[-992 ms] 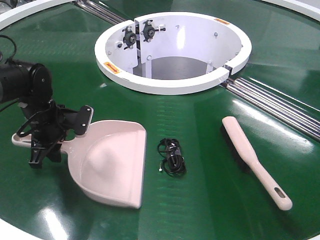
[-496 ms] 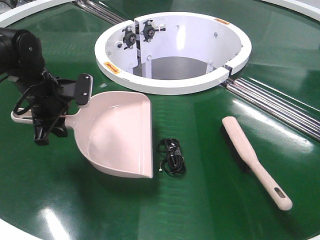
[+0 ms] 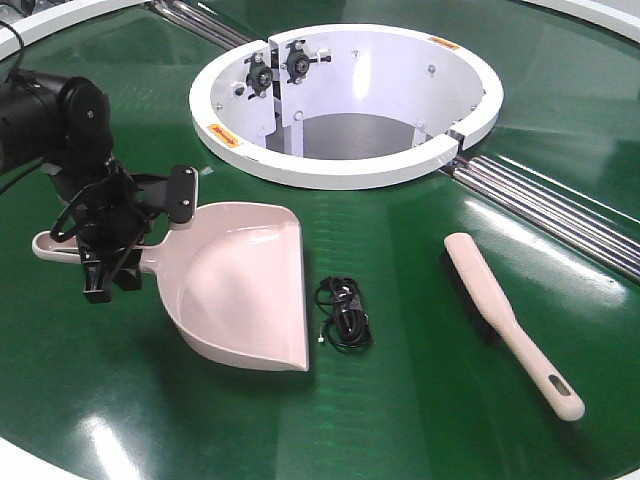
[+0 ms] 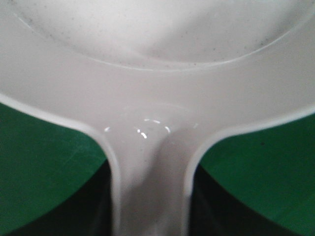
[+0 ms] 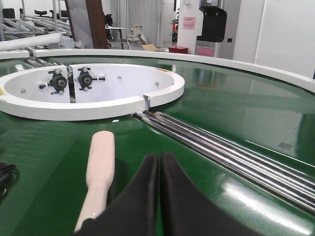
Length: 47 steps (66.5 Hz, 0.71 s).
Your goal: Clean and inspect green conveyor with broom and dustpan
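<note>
The pale dustpan is held up over the green conveyor at the left, its wide mouth facing right. My left gripper is shut on the dustpan's handle. In the left wrist view that handle runs between my dark fingers, with the left gripper closed round it and the scoop filling the top. The broom lies on the belt at the right, handle toward the front. In the right wrist view my right gripper is shut on nothing, just right of the broom.
A small black coiled cable lies between dustpan and broom. The white ring-shaped opening stands behind them. Silver rollers cross the belt at the right, also in the right wrist view as rollers.
My left gripper swung the dustpan back and up, then a little right and down. The pan's inside now shows and its front edge is close to the cable. The broom has not moved.
</note>
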Each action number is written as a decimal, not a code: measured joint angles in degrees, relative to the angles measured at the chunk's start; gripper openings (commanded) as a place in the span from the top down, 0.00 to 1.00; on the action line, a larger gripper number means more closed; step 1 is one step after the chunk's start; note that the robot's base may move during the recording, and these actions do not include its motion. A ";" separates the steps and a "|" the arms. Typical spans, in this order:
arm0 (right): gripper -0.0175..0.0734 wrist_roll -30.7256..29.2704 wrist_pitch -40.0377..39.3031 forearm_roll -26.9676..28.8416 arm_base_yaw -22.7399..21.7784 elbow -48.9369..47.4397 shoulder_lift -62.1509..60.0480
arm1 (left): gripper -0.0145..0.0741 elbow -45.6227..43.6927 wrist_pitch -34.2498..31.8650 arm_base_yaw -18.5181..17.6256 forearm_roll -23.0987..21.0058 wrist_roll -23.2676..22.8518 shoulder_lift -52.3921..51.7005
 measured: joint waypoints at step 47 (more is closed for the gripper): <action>0.82 0.00 0.00 0.00 0.00 0.00 0.00 | 0.85 0.00 -0.63 -0.67 2.33 0.20 2.65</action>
